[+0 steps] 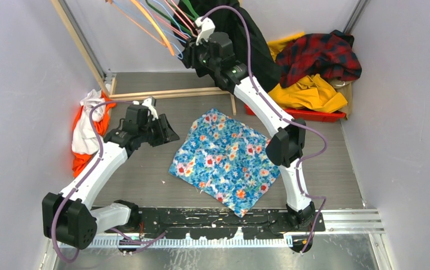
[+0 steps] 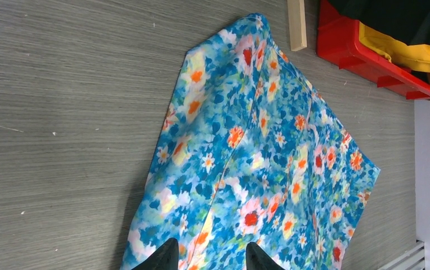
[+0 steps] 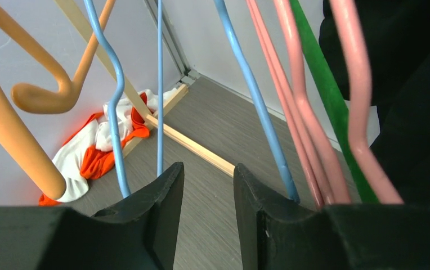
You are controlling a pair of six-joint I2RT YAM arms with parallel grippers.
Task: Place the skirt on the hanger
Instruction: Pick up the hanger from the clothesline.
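Observation:
The skirt (image 1: 224, 160), blue with red, orange and white flowers, lies spread flat on the grey table; the left wrist view shows it as a wide sheet (image 2: 258, 146). My left gripper (image 1: 170, 135) hovers at the skirt's left edge, open, with fabric below its fingertips (image 2: 168, 253) and nothing between them. My right gripper (image 1: 193, 53) is raised at the back among several hanging hangers (image 1: 156, 22). It is open (image 3: 208, 174) and empty. A blue hanger (image 3: 258, 95) passes just right of its right finger, with pink hangers (image 3: 297, 84) beyond.
A black coat (image 1: 252, 39) hangs behind the right arm. A red bin (image 1: 314, 115) with yellow and plaid clothes sits back right. White and orange garments (image 1: 86, 135) lie at the left wall. Wooden rack slats (image 1: 168, 94) cross the back of the table.

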